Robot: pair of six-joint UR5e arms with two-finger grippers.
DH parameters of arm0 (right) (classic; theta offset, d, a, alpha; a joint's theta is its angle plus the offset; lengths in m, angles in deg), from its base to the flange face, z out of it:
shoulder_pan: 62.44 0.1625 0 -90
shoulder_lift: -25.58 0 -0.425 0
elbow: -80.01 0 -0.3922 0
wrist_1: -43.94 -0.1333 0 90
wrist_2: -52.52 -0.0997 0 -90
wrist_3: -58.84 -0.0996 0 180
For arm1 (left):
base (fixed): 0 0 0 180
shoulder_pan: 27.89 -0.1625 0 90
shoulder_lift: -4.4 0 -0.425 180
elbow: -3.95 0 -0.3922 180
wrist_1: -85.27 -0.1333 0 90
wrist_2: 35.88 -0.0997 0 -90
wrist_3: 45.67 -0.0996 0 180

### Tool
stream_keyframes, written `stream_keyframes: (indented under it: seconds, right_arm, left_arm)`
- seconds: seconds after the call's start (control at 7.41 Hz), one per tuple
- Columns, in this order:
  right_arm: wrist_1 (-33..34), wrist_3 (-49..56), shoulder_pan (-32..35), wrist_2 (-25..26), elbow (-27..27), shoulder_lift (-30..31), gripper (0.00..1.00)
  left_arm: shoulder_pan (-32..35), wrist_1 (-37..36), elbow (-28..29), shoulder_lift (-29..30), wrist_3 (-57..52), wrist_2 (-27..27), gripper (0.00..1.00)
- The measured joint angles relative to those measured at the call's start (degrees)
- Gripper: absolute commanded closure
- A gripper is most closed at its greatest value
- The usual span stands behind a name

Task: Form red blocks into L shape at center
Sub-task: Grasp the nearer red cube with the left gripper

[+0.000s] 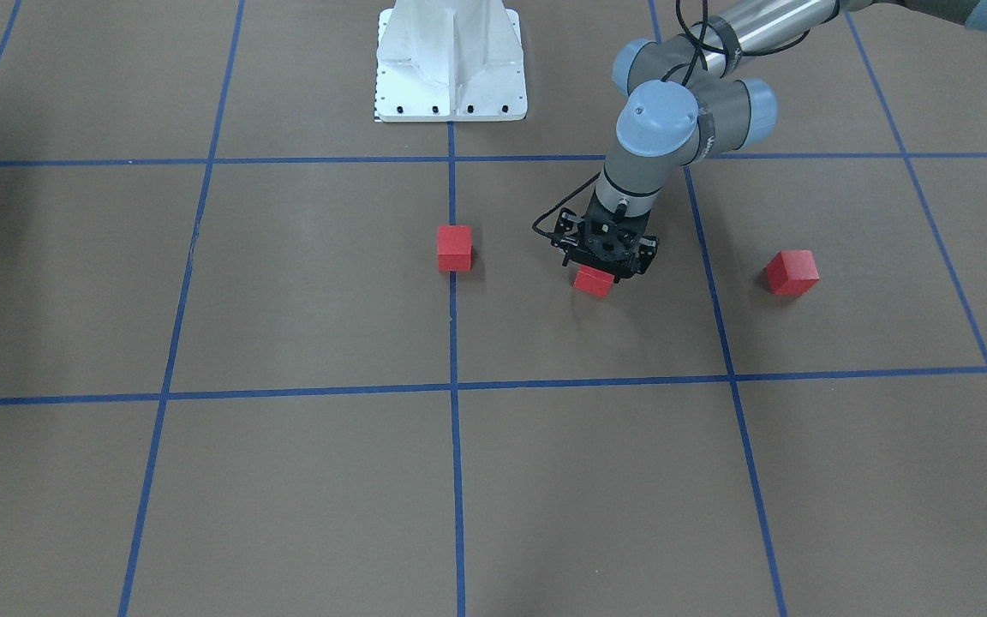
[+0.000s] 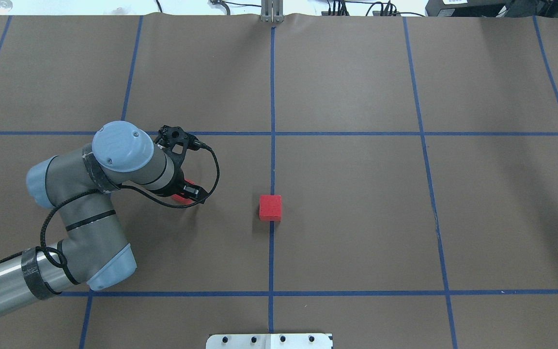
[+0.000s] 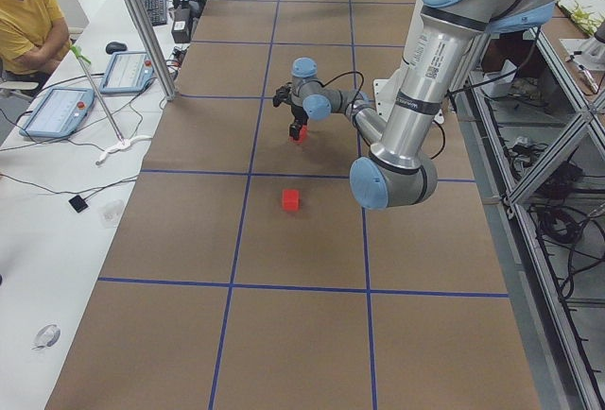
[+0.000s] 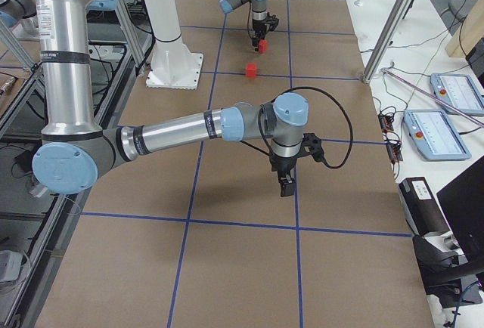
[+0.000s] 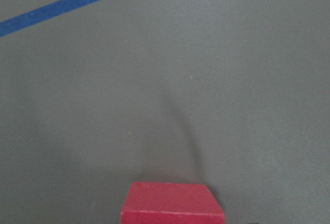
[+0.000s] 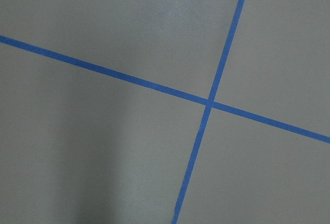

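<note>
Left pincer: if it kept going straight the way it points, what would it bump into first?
Most likely the red block directly under the left pincer, which points down at the brown table. Whether they already touch is unclear from these views.

Flat, even overhead light on all my fixed views, and I see no glare on the brown mat (image 1: 288, 283). There is a soft dark patch at the middle left of the front-facing frame. Shadows beneath the left arm (image 2: 114, 165) are weak and diffuse. My left wrist view is soft and the mat reads grey. The red block (image 5: 172, 203) at the bottom edge is blurry and cropped, with a thin curved shadow above it. The right wrist view is sharper with crisp tape lines (image 6: 210, 102) and a dim band at lower left.
</note>
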Motion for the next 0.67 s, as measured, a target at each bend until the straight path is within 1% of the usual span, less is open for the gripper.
stream_keyframes:
  seconds: [0.4,0.54,0.67]
  right_arm:
    - [0.0,0.0,0.0,0.0,0.0,0.0,0.00]
    - [0.0,0.0,0.0,0.0,0.0,0.0,0.00]
    - [0.0,0.0,0.0,0.0,-0.1,0.0,0.00]
  left_arm:
    - [0.0,0.0,0.1,-0.1,-0.3,0.0,0.14]
    - [0.0,0.0,0.1,-0.1,-0.3,0.0,0.16]
    - [0.0,0.0,0.1,-0.2,-0.4,0.0,0.37]
